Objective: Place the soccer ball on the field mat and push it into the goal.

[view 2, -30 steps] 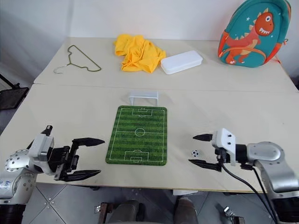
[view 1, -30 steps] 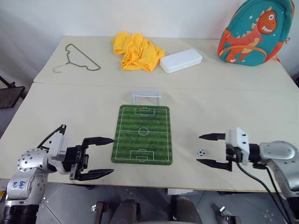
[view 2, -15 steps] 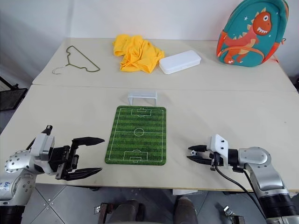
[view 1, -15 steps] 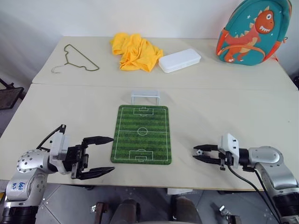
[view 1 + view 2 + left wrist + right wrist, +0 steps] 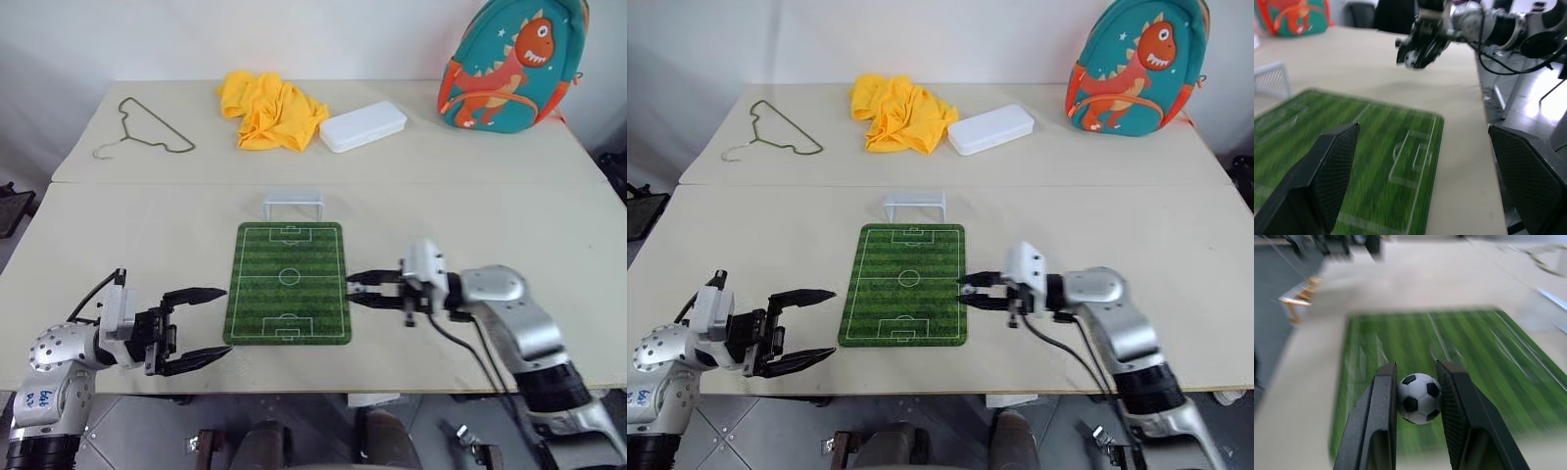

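Pale and broad, the bench (image 5: 147,230) carries the field mat (image 5: 288,282) near its front edge, with the goal (image 5: 292,204) standing just beyond the mat's far short side and apart from the clutter at the back: a wire hanger (image 5: 137,127), a yellow cloth (image 5: 266,108), a white case (image 5: 363,126) and a dinosaur backpack (image 5: 505,64). At the mat's right edge the right gripper (image 5: 355,289) is closed on the soccer ball (image 5: 1419,398), its two black fingers (image 5: 1382,411) pressing the ball from opposite sides across its middle, with green turf showing underneath in the right wrist view. The ball is tiny, hard-looking and smooth, so it likely weighs almost nothing but can squirt out of a pinch that sits off its widest part; a hold across the centre, as here, looks the safest. Once set down it will probably roll at the lightest touch, so a low, gentle release on the mat seems wise, followed by a slow nudge from behind, aimed straight along the mat's length toward the goal. The mat is thin and flat and may slide if a fingertip drags on it. By the mat's near left corner, the left gripper (image 5: 201,327) hovers with its fingers spread wide, holding nothing.
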